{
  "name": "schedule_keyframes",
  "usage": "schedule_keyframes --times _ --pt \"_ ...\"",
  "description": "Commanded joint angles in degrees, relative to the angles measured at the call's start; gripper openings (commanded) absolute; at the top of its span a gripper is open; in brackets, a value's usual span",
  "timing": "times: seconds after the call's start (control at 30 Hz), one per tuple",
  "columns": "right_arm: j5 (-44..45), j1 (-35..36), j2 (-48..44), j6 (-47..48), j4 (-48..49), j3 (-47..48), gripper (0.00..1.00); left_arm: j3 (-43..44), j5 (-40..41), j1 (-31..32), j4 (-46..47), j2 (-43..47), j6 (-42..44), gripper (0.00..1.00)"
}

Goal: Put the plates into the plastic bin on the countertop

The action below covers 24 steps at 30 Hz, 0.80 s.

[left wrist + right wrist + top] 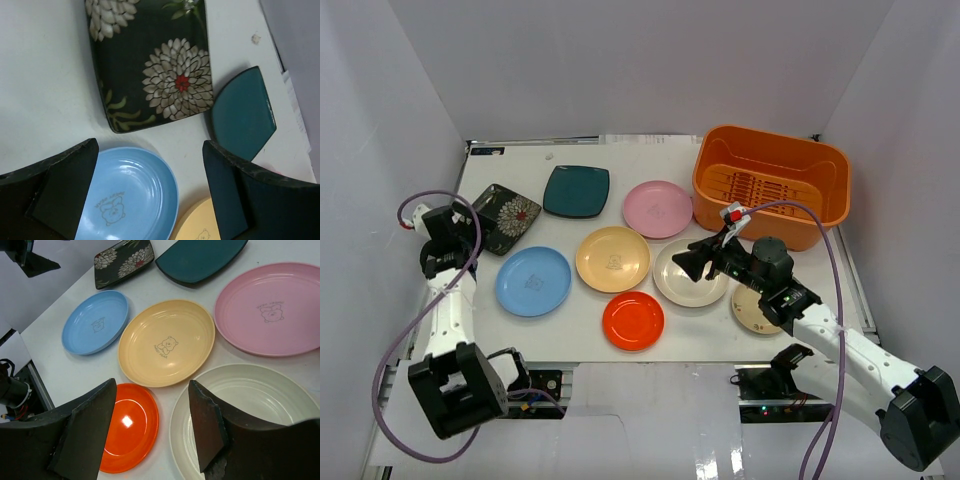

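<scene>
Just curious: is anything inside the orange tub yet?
Nothing shows in the plastic bin but its slotted bottom. Its near wall covers the nearest strip of floor.

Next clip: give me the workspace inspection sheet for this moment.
Surface: white countertop, no spills seen.
Job's things: eight plates on it, none in the orange bin: black floral, teal, pink, yellow, blue, red-orange, cream, small beige partly hidden.
Clutter: nothing seen.
Grippers: left gripper open, empty, near black floral and blue; right gripper open, empty, by cream's edge.
Cables: left purple cable and right purple cable, both looping loosely.
Surroundings: white walls.
</scene>
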<state>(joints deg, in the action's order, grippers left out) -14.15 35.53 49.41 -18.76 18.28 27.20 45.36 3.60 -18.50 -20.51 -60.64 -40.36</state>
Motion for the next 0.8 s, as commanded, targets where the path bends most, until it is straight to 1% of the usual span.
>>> schedule_keyframes --times 0.0,0.1,0.2,0.23,0.3,0.33,0.4,0.53,0.57,0.63,0.77 --pt "2.6 0.1 -1.1 1.5 0.9 -0.4 0.65 -3.6 -11.1 -7.0 6.8 -3.1 -3.0 0.95" --pt "3.2 0.1 -1.3 1.7 0.3 -0.2 0.65 -7.9 -14.5 -10.2 13.0 -5.3 -3.1 0.96" --pt "2.6 0.1 -1.0 1.6 0.3 -0.2 0.65 -8.1 -15.5 -12.5 15.7 -10.5 -2.0 0.96" --pt "2.5 0.1 -0.6 1.5 0.4 -0.1 0.65 -8.2 -17.4 -13.1 17.1 -13.2 -1.9 0.95" --pt "2.4 0.1 -0.3 1.4 0.4 -0.1 0.65 -8.5 -19.1 -14.8 20.1 -15.5 -2.2 0.93" --pt "2.5 0.0 -0.2 1.3 0.4 -0.3 0.65 -8.6 -19.9 -15.1 21.8 -17.4 -2.4 0.91" --pt "2.6 0.1 -0.2 1.3 0.5 -0.5 0.65 -8.5 -20.8 -15.5 25.0 -19.4 -2.4 0.89" --pt "2.1 0.0 0.4 1.3 1.2 -0.7 0.65 -6.8 -23.1 -15.6 27.1 -25.7 -3.4 0.84" --pt "2.5 0.1 0.5 1.3 1.3 -0.7 0.65 -6.5 -25.2 -15.6 27.5 -28.5 -3.7 0.81" --pt "3.0 0.1 1.3 1.3 1.3 -0.7 0.65 -7.3 -26.5 -15.6 31.0 -30.3 -5.3 0.80" --pt "2.7 0.0 2.3 1.1 2.5 -1.1 0.65 -7.4 -27.4 -15.6 35.2 -35.0 -6.9 0.72"
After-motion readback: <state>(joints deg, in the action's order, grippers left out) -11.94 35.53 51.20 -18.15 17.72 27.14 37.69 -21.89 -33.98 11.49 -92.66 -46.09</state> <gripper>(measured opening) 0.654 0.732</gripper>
